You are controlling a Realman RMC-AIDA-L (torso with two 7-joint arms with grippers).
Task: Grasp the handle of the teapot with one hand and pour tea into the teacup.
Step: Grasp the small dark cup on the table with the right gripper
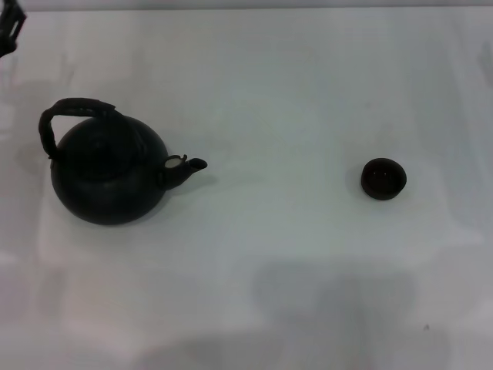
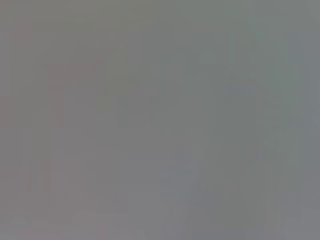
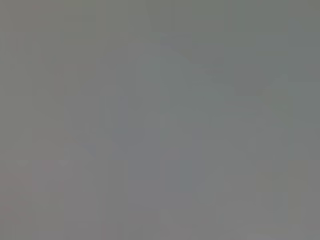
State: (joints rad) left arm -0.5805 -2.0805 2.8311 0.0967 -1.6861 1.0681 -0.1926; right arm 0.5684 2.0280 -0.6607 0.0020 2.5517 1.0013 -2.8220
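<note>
1. White and plain, the bench point(image 1: 308, 92) fills the head view, with soft shadows seen along its near edge.
2. A round black teapot point(image 1: 108, 176) is set upright on the left part of the bench.
3. An arched dark handle point(image 1: 77, 108) is seen rising over the top of the teapot, leaning toward the far left side of the body.
4. The short spout is pointed to the right, and a pale mark is seen at its base.
5. A tiny dark teacup point(image 1: 384, 178) is placed upright on the right part of the bench, well apart from the teapot and roughly level with the spout.
6. A dark piece of the left tool point(image 1: 9, 31) is seen at the far left corner, well apart from the handle; whether it is wide or narrow cannot be told.
7. Nothing but flat grey is shown in both wrist views, and the right tool is not seen in any view.
</note>
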